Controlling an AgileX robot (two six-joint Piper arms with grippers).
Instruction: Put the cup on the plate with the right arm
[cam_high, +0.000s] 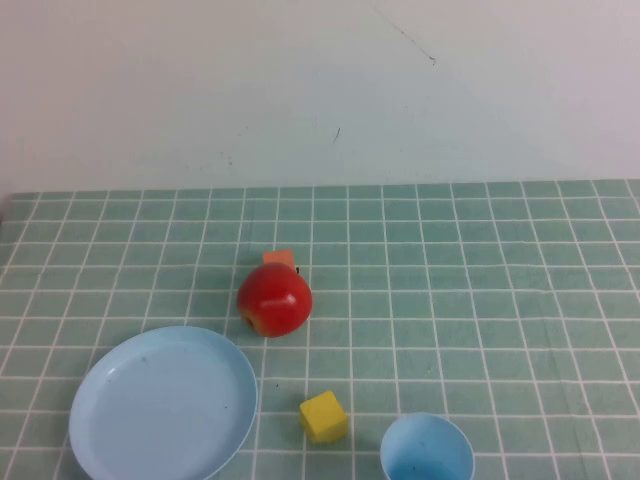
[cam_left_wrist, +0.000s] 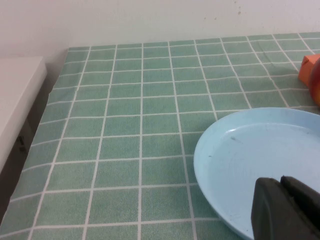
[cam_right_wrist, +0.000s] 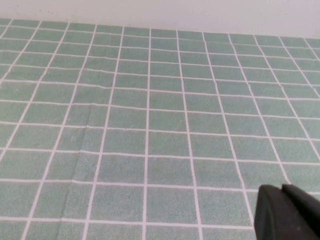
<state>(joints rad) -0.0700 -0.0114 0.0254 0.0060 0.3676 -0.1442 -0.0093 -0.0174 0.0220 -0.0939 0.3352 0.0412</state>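
- High view gives you the whole layout: the green tiled table carries everything, and neither arm reaches into this picture.
- The plate is the largest item, lying flat at the near left. You can see it holds nothing.
- The red apple sits just beyond the plate's far right edge, with a small orange block touching or just behind its far side.
- The cup stands upright at the near edge, right of centre, mouth up, well apart from the plate. No gripper touches it.
- The yellow cube lies between plate and cup, so I judge you will want to lift the cup over it, not slide it across.
- The left gripper shows only in its own wrist view, held up short of the plate; its two fingertips look pressed together with nothing between them.
- The right gripper shows in its wrist view as dark fingertips over bare tiles, jaws together and holding nothing. The cup is not in that view.
- Progress, as I judge it: nothing is done yet. You have the reach to the cup, the grasp, the carry leftward and the release on the plate all ahead of you.
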